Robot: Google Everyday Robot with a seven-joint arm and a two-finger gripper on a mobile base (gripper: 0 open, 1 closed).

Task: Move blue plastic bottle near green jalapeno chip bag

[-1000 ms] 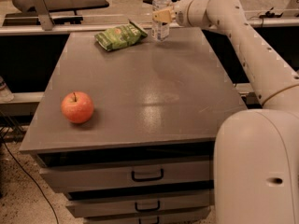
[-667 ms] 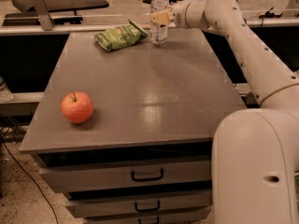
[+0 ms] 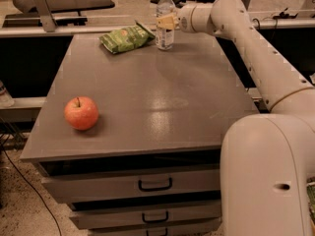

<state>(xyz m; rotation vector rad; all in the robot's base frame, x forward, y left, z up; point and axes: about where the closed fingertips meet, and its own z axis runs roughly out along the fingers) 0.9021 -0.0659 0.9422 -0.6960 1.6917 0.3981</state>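
Note:
The blue plastic bottle (image 3: 165,18), clear with a white cap and a white label, stands upright at the far edge of the grey table (image 3: 147,92). The green jalapeno chip bag (image 3: 126,37) lies flat just left of it, a small gap between them. My gripper (image 3: 167,21) is at the bottle's middle, reaching in from the right, its pale fingers on either side of the bottle's body.
A red-orange apple (image 3: 81,113) sits near the table's front left. My white arm (image 3: 256,58) runs along the table's right side. Drawers with dark handles (image 3: 155,184) are under the table. A bench (image 3: 59,4) stands behind it.
The bottle and my gripper have shifted slightly left, closer to the chip bag. The apple and the bag have not moved.

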